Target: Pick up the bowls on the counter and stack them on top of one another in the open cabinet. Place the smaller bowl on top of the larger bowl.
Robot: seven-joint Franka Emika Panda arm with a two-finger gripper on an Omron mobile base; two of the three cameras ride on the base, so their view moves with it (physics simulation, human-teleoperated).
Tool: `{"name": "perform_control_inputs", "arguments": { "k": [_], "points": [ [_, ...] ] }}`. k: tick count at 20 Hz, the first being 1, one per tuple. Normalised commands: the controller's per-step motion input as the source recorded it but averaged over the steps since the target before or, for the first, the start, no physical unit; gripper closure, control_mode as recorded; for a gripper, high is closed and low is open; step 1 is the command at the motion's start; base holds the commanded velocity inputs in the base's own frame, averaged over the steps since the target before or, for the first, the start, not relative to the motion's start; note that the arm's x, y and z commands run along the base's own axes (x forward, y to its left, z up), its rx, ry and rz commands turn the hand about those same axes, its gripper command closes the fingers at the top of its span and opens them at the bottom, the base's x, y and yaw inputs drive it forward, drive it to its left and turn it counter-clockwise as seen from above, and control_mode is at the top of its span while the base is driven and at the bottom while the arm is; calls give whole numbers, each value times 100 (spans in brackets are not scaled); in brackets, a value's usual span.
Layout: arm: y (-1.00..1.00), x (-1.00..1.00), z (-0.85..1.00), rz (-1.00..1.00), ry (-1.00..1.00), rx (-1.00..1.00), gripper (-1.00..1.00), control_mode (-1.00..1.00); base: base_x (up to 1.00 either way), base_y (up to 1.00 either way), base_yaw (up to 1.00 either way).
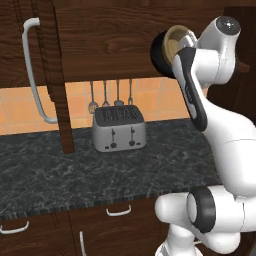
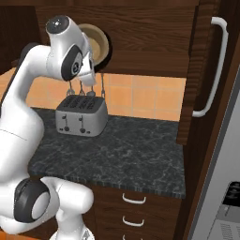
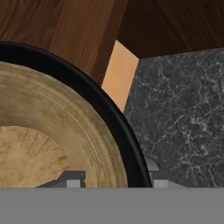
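Jaws: state hidden, cannot tell; tan bowl [image 3: 39,131] nested inside black bowl [image 3: 116,118], both raised before wall cabinet [image 1: 100,40]; toaster [image 1: 119,129] on counter [image 1: 75,175].

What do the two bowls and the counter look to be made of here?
Tan bowl: likely wood, matte, with ring-like grain. Black bowl: glossy, perhaps glazed ceramic or plastic; the rim has a sheen. Counter: dark polished stone, judging by its pale marbled veins.
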Motion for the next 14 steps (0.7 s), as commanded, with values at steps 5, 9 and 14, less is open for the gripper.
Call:
{"name": "perform_control_inputs", "arguments": {
  "k": [5, 9, 14],
  "points": [
    [-8, 73, -1, 0, 3, 0, 100, -100, 0, 0, 0],
    [-3, 65, -14, 0, 8, -3, 100, -100, 0, 0, 0],
    [-7, 66, -3, 0, 5, -1, 100, -100, 0, 0, 0]
  ]
}}
